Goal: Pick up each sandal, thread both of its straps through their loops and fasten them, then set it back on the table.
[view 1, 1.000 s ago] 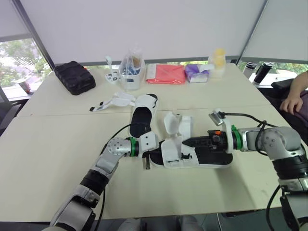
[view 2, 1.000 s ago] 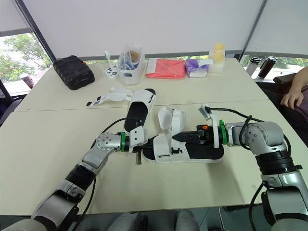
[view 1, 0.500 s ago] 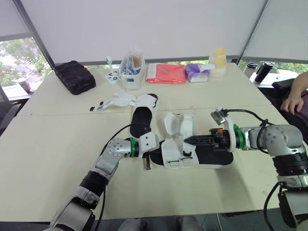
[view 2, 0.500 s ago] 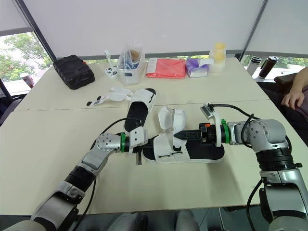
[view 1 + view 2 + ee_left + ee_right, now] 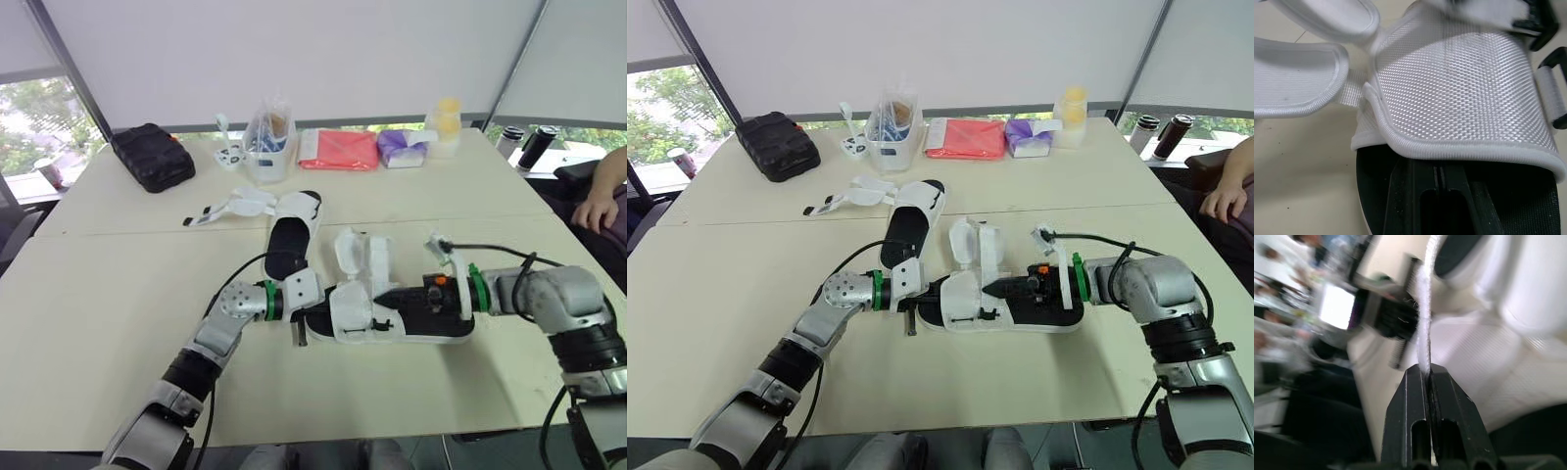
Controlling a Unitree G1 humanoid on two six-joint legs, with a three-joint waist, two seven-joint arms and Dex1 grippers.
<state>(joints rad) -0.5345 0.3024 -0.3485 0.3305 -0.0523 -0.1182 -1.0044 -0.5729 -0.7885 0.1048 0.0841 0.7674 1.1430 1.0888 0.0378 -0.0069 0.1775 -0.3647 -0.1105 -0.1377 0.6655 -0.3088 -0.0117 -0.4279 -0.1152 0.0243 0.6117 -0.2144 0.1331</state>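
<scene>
The near sandal (image 5: 359, 315) lies flat on the table (image 5: 88, 294), its long axis running left to right between the two arms, with the second sandal (image 5: 290, 238) just behind it. The right gripper (image 5: 1425, 369) reaches in along that axis from the sandal's right end, its fingers pressed narrow on the edge of a white strap (image 5: 1423, 318) above the mesh upper. The left gripper (image 5: 312, 319) sits at the opposite end against the sole; whether it grips there I cannot tell
</scene>
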